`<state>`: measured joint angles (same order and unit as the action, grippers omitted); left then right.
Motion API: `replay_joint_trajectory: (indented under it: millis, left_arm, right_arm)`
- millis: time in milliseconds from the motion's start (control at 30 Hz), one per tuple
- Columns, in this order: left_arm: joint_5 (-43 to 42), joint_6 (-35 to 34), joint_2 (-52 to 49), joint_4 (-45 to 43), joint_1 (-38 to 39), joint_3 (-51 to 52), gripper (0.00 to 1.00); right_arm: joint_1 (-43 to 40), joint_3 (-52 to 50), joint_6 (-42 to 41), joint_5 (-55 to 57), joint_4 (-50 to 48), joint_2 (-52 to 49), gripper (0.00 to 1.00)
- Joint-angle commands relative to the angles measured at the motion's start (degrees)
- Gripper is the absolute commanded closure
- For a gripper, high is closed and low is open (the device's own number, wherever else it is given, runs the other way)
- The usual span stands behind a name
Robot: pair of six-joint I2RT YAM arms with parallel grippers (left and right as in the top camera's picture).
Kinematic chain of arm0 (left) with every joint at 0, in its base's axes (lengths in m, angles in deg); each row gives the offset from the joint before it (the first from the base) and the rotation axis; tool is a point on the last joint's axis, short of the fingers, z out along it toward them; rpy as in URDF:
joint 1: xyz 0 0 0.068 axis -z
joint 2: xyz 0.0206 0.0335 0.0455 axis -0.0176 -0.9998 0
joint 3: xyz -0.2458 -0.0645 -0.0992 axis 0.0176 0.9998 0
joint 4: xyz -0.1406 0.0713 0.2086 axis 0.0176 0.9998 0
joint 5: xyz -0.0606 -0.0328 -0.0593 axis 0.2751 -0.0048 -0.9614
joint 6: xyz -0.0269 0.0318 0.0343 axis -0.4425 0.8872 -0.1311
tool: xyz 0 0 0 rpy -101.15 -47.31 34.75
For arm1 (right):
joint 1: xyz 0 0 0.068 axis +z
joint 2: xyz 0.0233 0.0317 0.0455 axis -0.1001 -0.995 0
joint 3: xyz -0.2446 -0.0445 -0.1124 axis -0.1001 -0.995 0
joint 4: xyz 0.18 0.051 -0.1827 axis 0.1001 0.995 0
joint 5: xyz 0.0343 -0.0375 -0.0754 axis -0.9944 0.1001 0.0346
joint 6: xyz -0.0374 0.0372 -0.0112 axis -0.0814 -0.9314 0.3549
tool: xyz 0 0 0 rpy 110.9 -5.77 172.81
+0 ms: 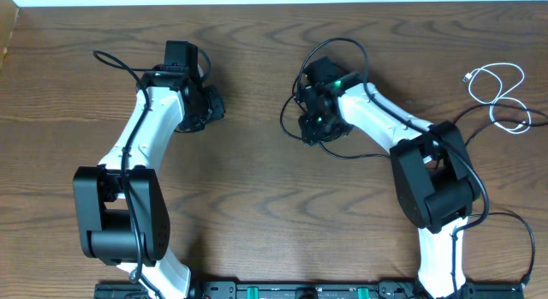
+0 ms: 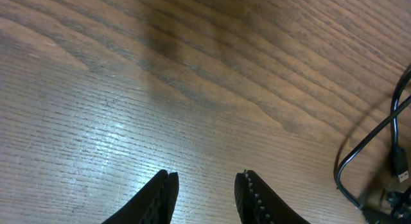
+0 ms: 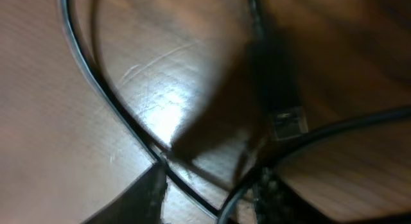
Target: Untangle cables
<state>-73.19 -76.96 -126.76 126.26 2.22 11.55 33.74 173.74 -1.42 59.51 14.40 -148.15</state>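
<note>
**Cable Station — Current Condition**

**Markings.** No lettering is legible in any view. The only indicators are green lights in the overhead view. A black plug [image 3: 286, 118] lies close to the right wrist camera with its metal tip showing, but it is too blurred to read any mark.

**Left fingers** [image 2: 160, 198]. They are set a moderate way apart over bare bench [image 1: 257, 205] with nothing between them. Only the tips enter the frame, and the rest is cut off at the bottom edge.

**Right fingers** [image 3: 144, 198]. They are parted and low over the bench. A strand of the black cables [image 1: 289, 110] crosses the gap and runs just beside the left-hand tip. The gap is far wider than the cord, so no pinch is visible.

**Cable locations.** The black cables loop around and under the right wrist, above bench centre. From overhead the arm hides much of the tangle, so the two cords cannot be told apart. The white cable [image 1: 498, 92] lies crossed by a black cable near the right edge — well apart from both arms.
</note>
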Motion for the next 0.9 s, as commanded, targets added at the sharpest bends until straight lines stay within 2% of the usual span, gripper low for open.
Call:
replay_joint_trajectory:
  millis: [0, 67, 433, 700, 867]
  left_arm:
    - [0.8, 0.7, -0.2, 0.3, 0.1, -0.3, 0.65]
    - [0.8, 0.7, -0.2, 0.3, 0.1, -0.3, 0.65]
    - [0.8, 0.7, -0.2, 0.4, 0.1, -0.3, 0.65]
    - [0.8, 0.7, -0.2, 0.3, 0.1, -0.3, 0.65]
    - [0.8, 0.7, -0.2, 0.4, 0.1, -0.3, 0.65]
  right_arm:
    - [0.8, -0.1, -5.7, 7.0, -0.3, -0.2, 0.73]
    - [0.8, -0.1, -6.5, 7.0, -0.3, -0.2, 0.99]
    - [-2.7, 11.2, -4.7, 5.0, 9.9, 10.5, 0.99]
    - [-9.9, 12.0, -4.8, 18.5, 16.3, 21.4, 0.99]
    - [-18.4, 11.8, -5.8, 24.2, 23.5, 21.7, 0.99]
